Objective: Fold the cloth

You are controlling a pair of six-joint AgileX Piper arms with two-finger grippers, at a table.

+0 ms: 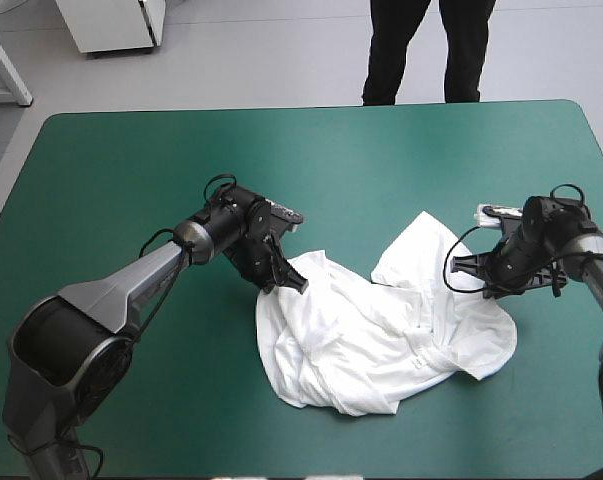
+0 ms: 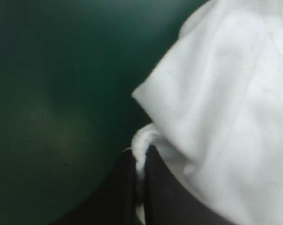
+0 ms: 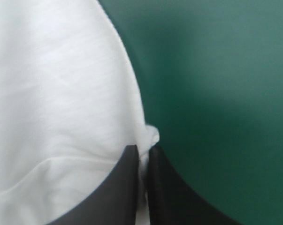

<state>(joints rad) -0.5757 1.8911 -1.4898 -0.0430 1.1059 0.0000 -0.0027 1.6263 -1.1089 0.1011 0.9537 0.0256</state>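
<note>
Left tool [image 1: 296, 285] & right tool [image 1: 456, 275], each clamped on an opposite edge of the crumpled T-shirt [image 1: 381, 340] lying right of ctr on the table [image 1: 131, 180], should draw apart evenly & low, w/o fabric slipping.

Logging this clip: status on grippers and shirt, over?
Left gripper shut on T-shirt edge. Right gripper likewise, opposite side. T-shirt crumpled, partly spread on table. Nothing in the way.

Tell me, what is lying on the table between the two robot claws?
The white T-shirt, crumpled on the teal-green cover. It spans the stretch from the left gripper to the right gripper, each pinching an edge, as the high view shows.
</note>
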